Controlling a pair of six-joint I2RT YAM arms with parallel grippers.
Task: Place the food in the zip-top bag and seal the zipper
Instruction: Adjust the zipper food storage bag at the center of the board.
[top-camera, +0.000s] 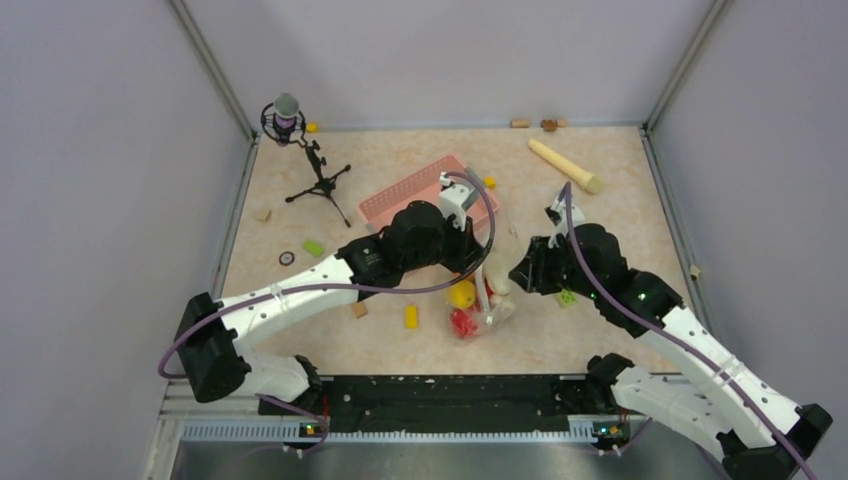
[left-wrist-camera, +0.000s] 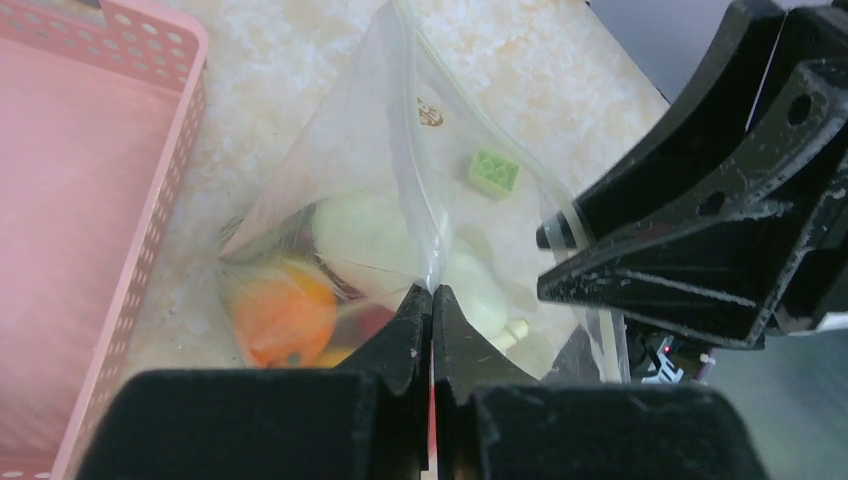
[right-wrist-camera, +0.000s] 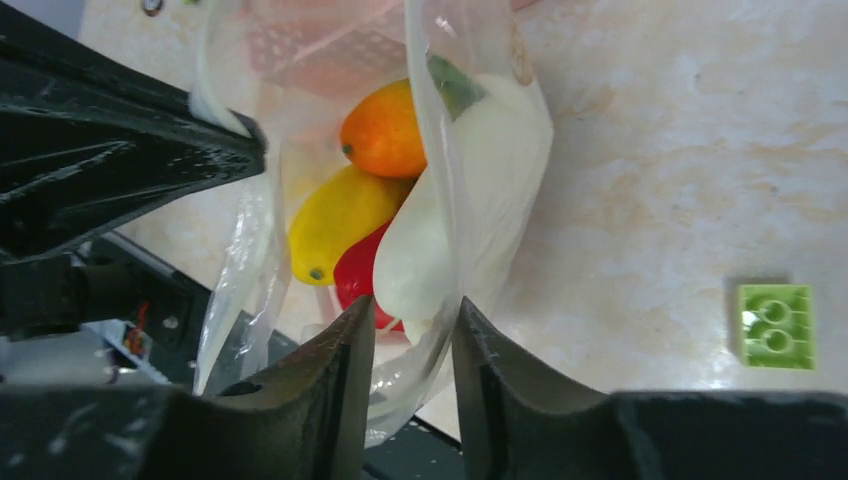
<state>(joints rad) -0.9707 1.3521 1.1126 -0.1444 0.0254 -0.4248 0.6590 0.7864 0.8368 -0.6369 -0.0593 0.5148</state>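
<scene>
The food looks to be inside the zip-top bag (top-camera: 485, 300). In the right wrist view we see an orange mango (right-wrist-camera: 385, 130), a yellow mango (right-wrist-camera: 335, 220), a red piece (right-wrist-camera: 355, 280) and a big white piece (right-wrist-camera: 450, 220), all packed behind the clear plastic. In the top view we find no toy fruit lying loose on the table (top-camera: 600, 230). So we think the filling is done and the closing is what is left.

The bag is between the two arms, a bit toward 6 o'clock from the middle of the table. The pink basket (top-camera: 420, 190) is at its 11 o'clock and a green block (top-camera: 567, 297) at its 3 o'clock.

The left gripper (left-wrist-camera: 432, 300) has its fingers pressed tight together, pinching a fold at the bag's edge. The right gripper (right-wrist-camera: 410, 320) has its fingers a little apart. The bag's plastic runs through the gap, and as far as we can see they are not squeezing it.

Some things are hard to make out. In the left wrist view a thin line slants across the plastic toward 4 o'clock. It may be the zipper (left-wrist-camera: 490, 125), but we cannot tell if it is pressed shut. From above, the left gripper covers the upper part of the bag. The bag's lower end is cut off in the right wrist view, so more food may be hidden there.
</scene>
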